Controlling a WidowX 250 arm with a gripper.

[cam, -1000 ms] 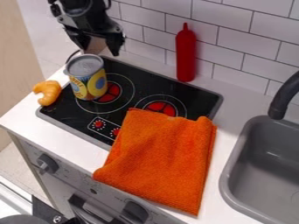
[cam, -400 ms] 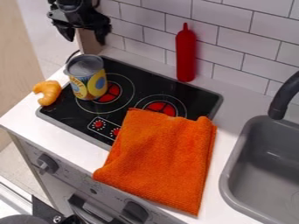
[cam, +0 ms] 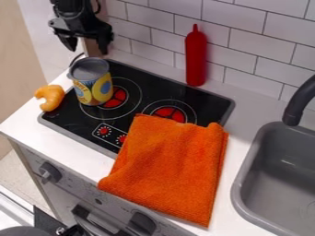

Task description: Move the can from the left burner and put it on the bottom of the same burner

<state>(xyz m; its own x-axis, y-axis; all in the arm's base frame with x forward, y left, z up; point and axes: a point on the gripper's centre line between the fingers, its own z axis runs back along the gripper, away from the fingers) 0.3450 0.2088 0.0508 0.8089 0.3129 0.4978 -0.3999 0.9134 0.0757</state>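
Cooktop: black [cam: 161, 87], gray-edged, set in the white counter, upper left to center of the frame.
Cloth: orange [cam: 169, 168], spread at lower center, overlapping the cooktop's front and right burner.
Sink: gray [cam: 239, 184], lower right.
Gripper: black [cam: 88, 44], upper left of the frame, beyond the can; fingers apart, none touching the can.
Can: yellow and blue label, gray top [cam: 92, 87], upright at left, covering the left part of the left burner.
Bottle: red [cam: 195, 60], upright near the tiled wall, upper center.
Toy: orange, curved [cam: 51, 97], left edge of the cooktop.
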